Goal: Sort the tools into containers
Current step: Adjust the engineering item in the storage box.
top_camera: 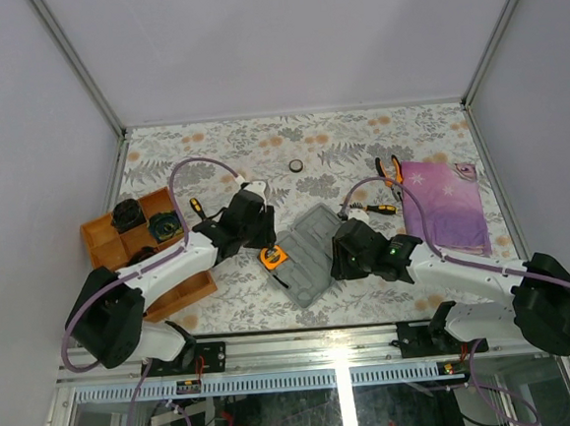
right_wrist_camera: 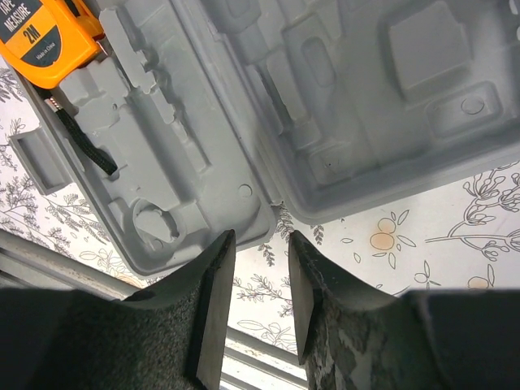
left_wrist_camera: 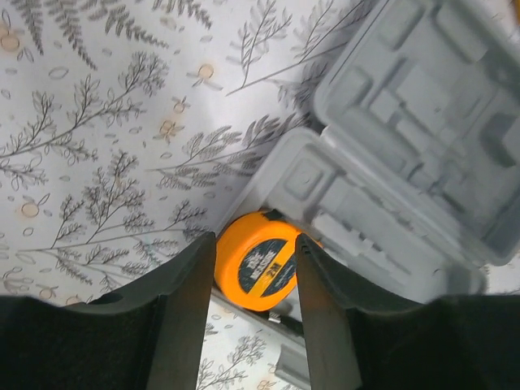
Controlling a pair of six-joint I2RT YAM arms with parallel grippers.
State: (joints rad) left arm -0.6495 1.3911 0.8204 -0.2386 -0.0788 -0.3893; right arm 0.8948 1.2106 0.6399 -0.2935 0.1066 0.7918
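The grey tool case (top_camera: 307, 243) lies open mid-table, its moulded recesses showing (left_wrist_camera: 422, 122) (right_wrist_camera: 341, 97). An orange tape measure (top_camera: 273, 257) (left_wrist_camera: 258, 264) (right_wrist_camera: 41, 36) rests at the case's left edge. My left gripper (top_camera: 264, 242) (left_wrist_camera: 256, 244) is open just over it, with a finger on either side of it. My right gripper (top_camera: 340, 253) (right_wrist_camera: 262, 237) is open and holds nothing, by the case's right edge. The pliers (top_camera: 390, 170), the tape ring (top_camera: 296, 165), a black-and-yellow screwdriver (top_camera: 198, 208) and a second screwdriver (top_camera: 378, 209) lie on the table.
A purple star-patterned cloth (top_camera: 447, 205) lies at the right. A brown wooden divided tray (top_camera: 105, 242) at the left holds dark objects. The table's front rail shows beneath the right fingers (right_wrist_camera: 260, 357).
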